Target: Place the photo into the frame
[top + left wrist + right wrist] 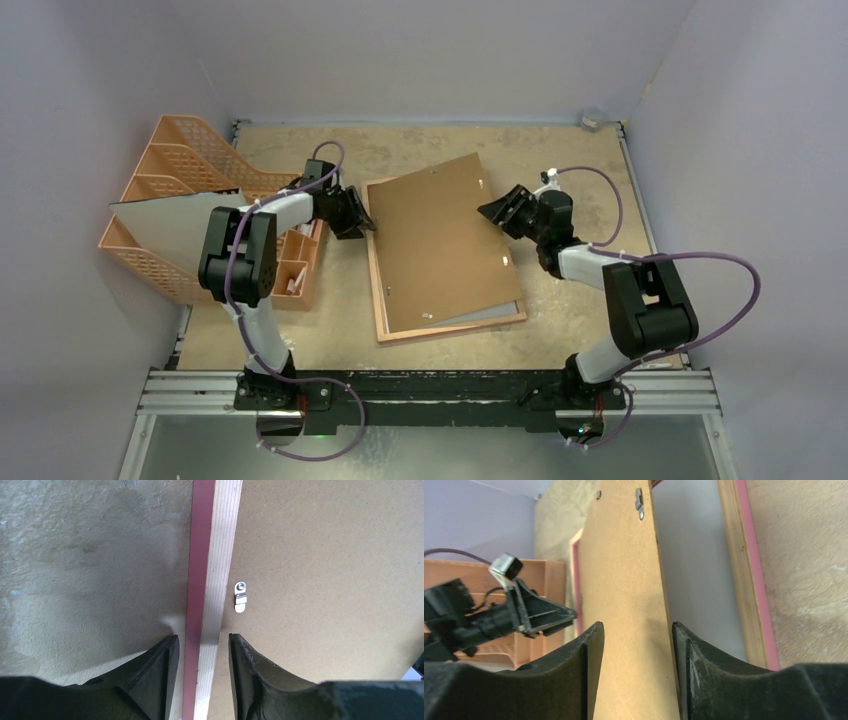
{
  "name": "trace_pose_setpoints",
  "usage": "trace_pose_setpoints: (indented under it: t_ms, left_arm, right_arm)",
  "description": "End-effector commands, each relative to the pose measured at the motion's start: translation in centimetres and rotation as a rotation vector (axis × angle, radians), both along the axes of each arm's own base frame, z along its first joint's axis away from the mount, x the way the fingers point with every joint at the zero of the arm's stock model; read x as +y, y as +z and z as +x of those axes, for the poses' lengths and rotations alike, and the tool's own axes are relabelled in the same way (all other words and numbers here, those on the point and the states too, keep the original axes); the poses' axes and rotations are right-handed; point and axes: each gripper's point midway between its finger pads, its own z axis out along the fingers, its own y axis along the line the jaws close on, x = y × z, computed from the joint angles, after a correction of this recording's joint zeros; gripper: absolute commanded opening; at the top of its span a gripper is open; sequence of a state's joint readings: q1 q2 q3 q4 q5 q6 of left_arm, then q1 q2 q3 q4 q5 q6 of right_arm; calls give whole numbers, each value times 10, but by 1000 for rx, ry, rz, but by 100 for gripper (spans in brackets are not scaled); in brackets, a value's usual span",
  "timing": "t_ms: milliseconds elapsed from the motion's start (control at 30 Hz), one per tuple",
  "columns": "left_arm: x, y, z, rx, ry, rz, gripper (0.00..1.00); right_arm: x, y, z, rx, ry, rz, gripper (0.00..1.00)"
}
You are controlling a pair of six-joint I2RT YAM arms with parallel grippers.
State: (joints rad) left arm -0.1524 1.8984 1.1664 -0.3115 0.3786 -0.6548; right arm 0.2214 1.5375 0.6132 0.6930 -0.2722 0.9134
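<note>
On the mottled tan bench (420, 150), the large rectangular picture frame (450, 329), pink-bordered and wood-rimmed, lies face down, with a flat brown fibreboard backing panel (440, 250) skewed across it. The pale sheet in the recess beneath (probably the photo (696, 580), plain reverse up) shows beside the panel. Of the 2 arms, the left end effector (202, 645) straddles the frame's rim, whether pinching it cannot be told; the right end effector (634, 630) stands spread about the panel's edge. A small metal turn-clip (240, 597) sits on the panel. The frame looks stiff, its pane fragile: hold the rim. The thin paper photo would crease; lift it by an edge.
</note>
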Motion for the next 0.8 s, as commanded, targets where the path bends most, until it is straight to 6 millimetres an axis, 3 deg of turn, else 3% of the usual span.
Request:
trace_pose_setpoints:
  t_ms: [0, 133, 233, 400, 600, 767]
  left_arm:
    - [3, -3, 3, 0, 12, 3, 44]
    - [4, -3, 3, 1, 13, 10, 49]
    - [4, -3, 3, 1, 10, 9, 50]
    - [3, -3, 3, 2, 9, 5, 50]
    - [-1, -2, 2, 5, 7, -23, 50]
    - [-1, 0, 2, 4, 6, -25, 50]
  right_arm:
    - [0, -14, 6, 43, 59, -137, 60]
    - [-6, -23, 8, 95, 59, -211, 73]
    - [-9, -22, 7, 108, 55, -236, 76]
    - [-6, -27, 1, 149, 68, -261, 78]
    - [19, -32, -8, 188, 119, -245, 75]
    - [9, -37, -4, 232, 59, -295, 75]
